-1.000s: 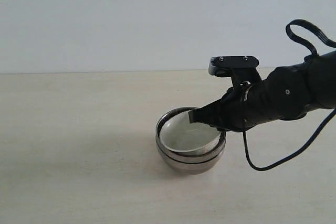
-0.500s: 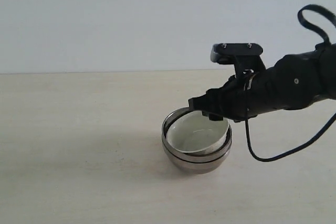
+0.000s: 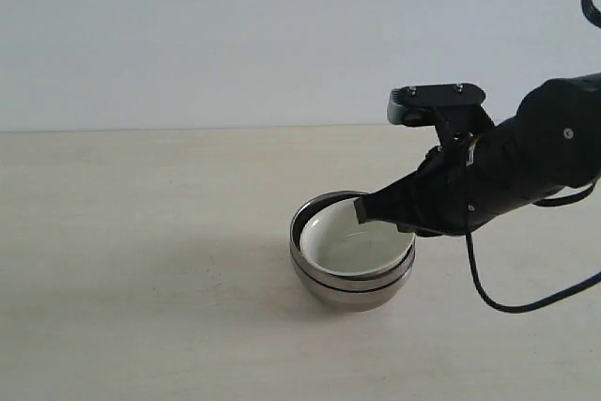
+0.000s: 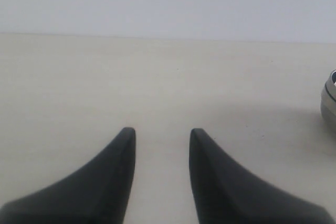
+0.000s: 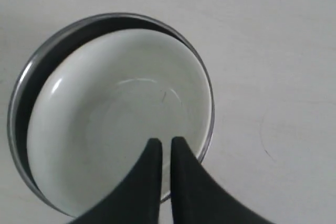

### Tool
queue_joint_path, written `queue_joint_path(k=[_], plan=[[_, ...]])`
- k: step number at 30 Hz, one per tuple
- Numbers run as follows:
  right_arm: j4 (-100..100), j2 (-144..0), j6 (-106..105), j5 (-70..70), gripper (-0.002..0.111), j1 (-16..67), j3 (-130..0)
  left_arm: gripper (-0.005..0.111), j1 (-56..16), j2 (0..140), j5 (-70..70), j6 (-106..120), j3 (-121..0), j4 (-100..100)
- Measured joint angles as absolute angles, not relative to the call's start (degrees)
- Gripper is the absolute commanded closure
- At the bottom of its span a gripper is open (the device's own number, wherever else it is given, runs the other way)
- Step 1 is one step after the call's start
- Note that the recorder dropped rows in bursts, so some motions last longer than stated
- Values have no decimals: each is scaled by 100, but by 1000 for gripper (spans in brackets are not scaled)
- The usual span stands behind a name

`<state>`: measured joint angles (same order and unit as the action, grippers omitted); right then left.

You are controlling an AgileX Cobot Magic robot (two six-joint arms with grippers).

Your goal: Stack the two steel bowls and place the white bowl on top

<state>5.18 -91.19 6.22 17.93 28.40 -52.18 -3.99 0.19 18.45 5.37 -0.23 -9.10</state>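
Bearing nested bowls [image 3: 354,253], beige table [image 3: 141,232] meets white wall [image 3: 235,35].

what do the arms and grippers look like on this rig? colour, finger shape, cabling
All matte black. The right arm has a bulky rounded housing, a flat bracket with two small screws on top, and a thin black cable looping below. The right gripper and left gripper each have two smooth fingers tapering to narrow tips. No lettering visible.
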Motion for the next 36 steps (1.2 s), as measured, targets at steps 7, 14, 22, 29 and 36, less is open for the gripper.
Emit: queue_joint_path(k=[7, 14, 22, 29, 36], plan=[[518, -9119, 612, 1396, 108, 2840, -4870, 74, -399, 19, 1845, 537, -23, -910], [518, -9310, 612, 1064, 108, 2840, -4827, 74, -399, 19, 1845, 537, -23, -910], [539, -9504, 612, 905, 108, 2840, -4827, 74, -399, 19, 1845, 537, -23, -910], [539, -9326, 612, 795, 108, 2840, -4827, 74, -399, 19, 1845, 537, -23, -910], [539, -9319, 612, 81, 108, 3232, -4827, 74, -399, 19, 1845, 537, -23, -910]])
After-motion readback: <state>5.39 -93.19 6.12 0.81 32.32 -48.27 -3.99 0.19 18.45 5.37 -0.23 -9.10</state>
